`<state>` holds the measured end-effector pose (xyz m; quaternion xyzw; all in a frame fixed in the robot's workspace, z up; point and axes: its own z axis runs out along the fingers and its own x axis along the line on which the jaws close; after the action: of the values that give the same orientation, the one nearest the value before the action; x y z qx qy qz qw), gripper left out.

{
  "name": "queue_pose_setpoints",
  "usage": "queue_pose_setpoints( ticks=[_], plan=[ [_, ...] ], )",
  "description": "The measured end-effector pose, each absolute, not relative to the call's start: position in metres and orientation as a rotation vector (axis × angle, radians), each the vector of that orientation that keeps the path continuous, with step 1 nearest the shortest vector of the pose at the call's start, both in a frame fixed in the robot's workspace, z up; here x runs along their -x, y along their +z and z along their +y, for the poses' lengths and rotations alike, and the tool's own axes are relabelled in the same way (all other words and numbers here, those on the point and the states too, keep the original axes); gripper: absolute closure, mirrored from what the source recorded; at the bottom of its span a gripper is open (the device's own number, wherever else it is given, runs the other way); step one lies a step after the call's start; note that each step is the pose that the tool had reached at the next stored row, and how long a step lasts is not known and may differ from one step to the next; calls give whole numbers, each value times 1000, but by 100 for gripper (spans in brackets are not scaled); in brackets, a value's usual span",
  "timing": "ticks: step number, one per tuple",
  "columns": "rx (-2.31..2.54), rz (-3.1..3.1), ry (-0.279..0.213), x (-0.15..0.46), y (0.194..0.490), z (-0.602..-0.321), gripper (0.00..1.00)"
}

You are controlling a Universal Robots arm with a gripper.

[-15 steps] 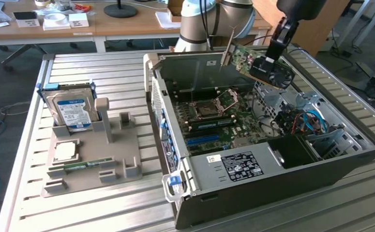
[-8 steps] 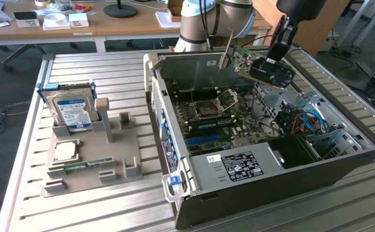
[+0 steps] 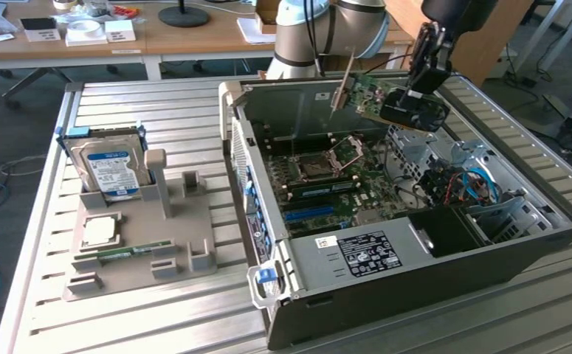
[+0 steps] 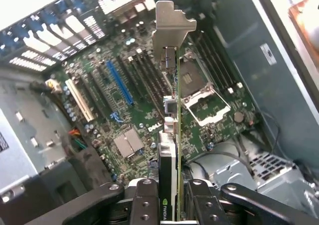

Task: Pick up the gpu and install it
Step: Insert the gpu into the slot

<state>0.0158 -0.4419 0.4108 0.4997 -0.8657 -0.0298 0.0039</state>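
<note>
The gripper (image 3: pixel 415 90) is clamped on the gpu (image 3: pixel 389 103), its jaws partway closed against the card's two faces. It holds the card tilted in the air above the open computer case (image 3: pixel 522 243), near the case's back wall. The card's silvery bracket (image 3: pixel 343 77) points toward the exterior view's left, and the motherboard (image 3: pixel 330 181) lies below. The case sits on a slatted metal table (image 3: pixel 167 317). On the exterior view's left, a grey parts holder (image 3: pixel 182 221) carries an upright hard drive (image 3: pixel 108 166) with a blue label, a processor chip (image 3: pixel 100 230) and a memory stick (image 3: pixel 128 252). In the wrist view the gripper (image 4: pixel 169 197) pinches the gpu (image 4: pixel 167 155) edge-on, with the bracket (image 4: pixel 172 23) at the far end. The card hangs clear above the motherboard (image 4: pixel 129 135), with the blue expansion slot (image 4: pixel 119 83) to one side and the empty processor socket (image 4: pixel 202 93) to the other.
</note>
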Motion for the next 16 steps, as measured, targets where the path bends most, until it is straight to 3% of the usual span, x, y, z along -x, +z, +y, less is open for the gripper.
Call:
queue_pose_setpoints(
  ticks=[16],
  plan=[
    [-1920,-2465,-91,-16,410,-442,73]
  ],
)
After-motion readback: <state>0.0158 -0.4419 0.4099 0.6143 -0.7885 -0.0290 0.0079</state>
